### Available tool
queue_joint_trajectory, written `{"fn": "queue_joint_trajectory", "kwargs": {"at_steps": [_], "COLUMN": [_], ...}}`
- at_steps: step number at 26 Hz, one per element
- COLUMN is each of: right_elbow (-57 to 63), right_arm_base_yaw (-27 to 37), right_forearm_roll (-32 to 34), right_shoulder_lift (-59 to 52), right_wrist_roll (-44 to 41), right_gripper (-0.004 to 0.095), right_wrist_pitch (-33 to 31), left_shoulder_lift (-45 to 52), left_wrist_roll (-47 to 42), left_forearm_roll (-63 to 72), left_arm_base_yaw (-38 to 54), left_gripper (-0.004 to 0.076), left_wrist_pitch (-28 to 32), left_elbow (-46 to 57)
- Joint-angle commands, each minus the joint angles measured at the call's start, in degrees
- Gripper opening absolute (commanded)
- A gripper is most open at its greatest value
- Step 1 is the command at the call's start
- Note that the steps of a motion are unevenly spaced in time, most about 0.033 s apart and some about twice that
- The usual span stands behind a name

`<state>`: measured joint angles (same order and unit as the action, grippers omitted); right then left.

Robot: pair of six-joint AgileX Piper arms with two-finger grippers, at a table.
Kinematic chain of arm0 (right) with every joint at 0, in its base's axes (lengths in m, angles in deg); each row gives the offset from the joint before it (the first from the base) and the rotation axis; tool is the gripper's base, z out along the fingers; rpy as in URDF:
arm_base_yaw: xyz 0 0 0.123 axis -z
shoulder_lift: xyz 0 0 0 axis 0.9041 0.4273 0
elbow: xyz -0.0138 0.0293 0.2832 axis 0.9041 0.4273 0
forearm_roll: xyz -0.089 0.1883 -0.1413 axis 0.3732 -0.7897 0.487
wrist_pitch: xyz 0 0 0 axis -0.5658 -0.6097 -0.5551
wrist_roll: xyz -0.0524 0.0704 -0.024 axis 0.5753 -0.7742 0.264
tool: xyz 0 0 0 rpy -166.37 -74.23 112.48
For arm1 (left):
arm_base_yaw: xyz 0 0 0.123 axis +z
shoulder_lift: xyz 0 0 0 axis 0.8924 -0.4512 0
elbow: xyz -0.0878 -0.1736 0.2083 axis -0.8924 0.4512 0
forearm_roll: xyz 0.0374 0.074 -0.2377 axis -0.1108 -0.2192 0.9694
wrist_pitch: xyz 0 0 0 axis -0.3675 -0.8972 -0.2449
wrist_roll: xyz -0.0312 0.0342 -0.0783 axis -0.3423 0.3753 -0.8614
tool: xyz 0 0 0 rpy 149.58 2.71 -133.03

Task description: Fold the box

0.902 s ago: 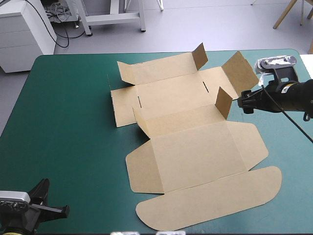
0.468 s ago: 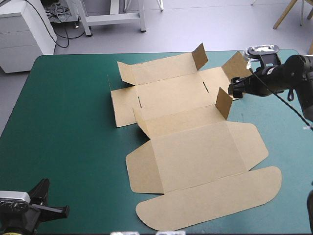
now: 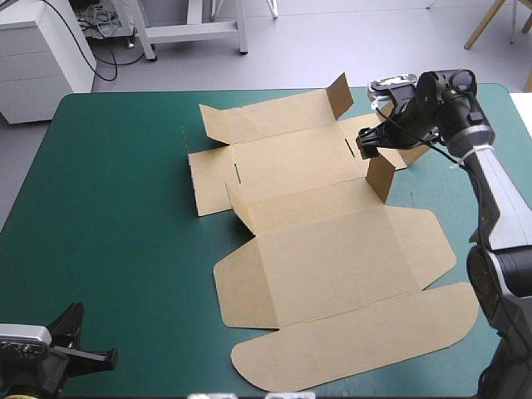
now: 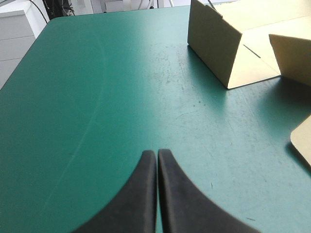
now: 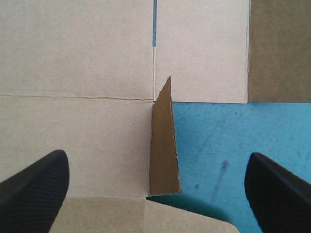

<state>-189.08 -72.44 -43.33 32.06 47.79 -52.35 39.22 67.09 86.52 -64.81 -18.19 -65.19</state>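
Note:
The brown box (image 3: 324,249) lies as a cut sheet on the teal-green cover, its rounded lid flap (image 3: 357,345) toward the near edge. A short side flap (image 3: 381,174) stands upright at the sheet's right side. My right gripper (image 3: 366,145) hovers just above and behind that flap. In the right wrist view the gripper (image 5: 156,158) is open, with the upright flap (image 5: 163,145) standing edge-on between its fingers, untouched. My left gripper (image 3: 108,357) rests at the near left corner, shut and holding nothing. In the left wrist view it (image 4: 157,153) points across the cover toward the box's raised left corner (image 4: 218,43).
More raised flaps stand along the far side of the sheet, one at the middle (image 3: 339,96) and one at the left (image 3: 213,123). The table's far edge (image 3: 249,91) runs close behind them. The right arm (image 3: 490,183) reaches in over the table's right side.
My right gripper has swung left from beside the box's right edge to over the upright side flap. The left gripper and the box have not moved.

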Motion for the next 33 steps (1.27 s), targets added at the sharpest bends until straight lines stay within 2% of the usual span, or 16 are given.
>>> {"fn": "queue_joint_trajectory", "kwargs": {"at_steps": [1, 9, 15, 18, 19, 20, 21, 23, 24, 29, 33], "right_elbow": [-2.07, -2.07, -1.94, -1.94, -1.94, -1.94, -1.94, -1.94, -1.94, -1.94, -2.90], "right_arm_base_yaw": [0.00, 0.00, 0.00, 0.00, 0.00, 0.00, 0.00, 0.00, 0.00, 0.00, -0.10], "right_forearm_roll": [0.91, 0.68, 0.08, 0.40, 0.40, 0.40, 0.40, 0.40, 0.40, 0.25, -6.94], "right_shoulder_lift": [0.45, 7.03, 7.95, 7.95, 7.95, 7.95, 7.95, 7.95, 7.95, 7.95, 7.95], "right_wrist_roll": [0.87, 1.63, 1.63, 1.88, 1.88, 1.88, 1.88, 1.88, 1.66, 5.20, 17.64], "right_gripper": [0.0901, 0.0901, 0.0900, 0.0761, 0.0669, 0.0554, 0.0305, 0.0021, -0.0010, -0.0019, -0.0019], "right_wrist_pitch": [0.80, 0.80, 0.72, 0.72, 0.72, 0.72, 0.72, 0.72, 0.72, 0.72, 0.82], "left_shoulder_lift": [-0.90, -0.90, -0.90, -0.90, -0.90, -0.90, -0.90, -0.90, -0.90, -0.90, -0.90], "left_wrist_roll": [-0.11, -0.11, -0.11, -0.11, -0.11, -0.11, -0.11, -0.11, -0.11, -0.11, -0.11], "left_forearm_roll": [0.71, 0.71, 0.71, 0.71, 0.71, 0.71, 0.71, 0.71, 0.71, 0.71, 0.71], "left_arm_base_yaw": [-0.40, -0.40, -0.40, -0.40, -0.40, -0.40, -0.40, -0.40, -0.40, -0.40, -0.40], "left_gripper": [-0.0010, -0.0010, -0.0010, -0.0010, -0.0010, -0.0010, -0.0010, -0.0010, -0.0010, -0.0010, -0.0010], "left_wrist_pitch": [4.46, 4.46, 4.46, 4.46, 4.46, 4.46, 4.46, 4.46, 4.46, 4.46, 4.46], "left_elbow": [-1.14, -1.14, -1.14, -1.14, -1.14, -1.14, -1.14, -1.14, -1.14, -1.14, -1.14]}}
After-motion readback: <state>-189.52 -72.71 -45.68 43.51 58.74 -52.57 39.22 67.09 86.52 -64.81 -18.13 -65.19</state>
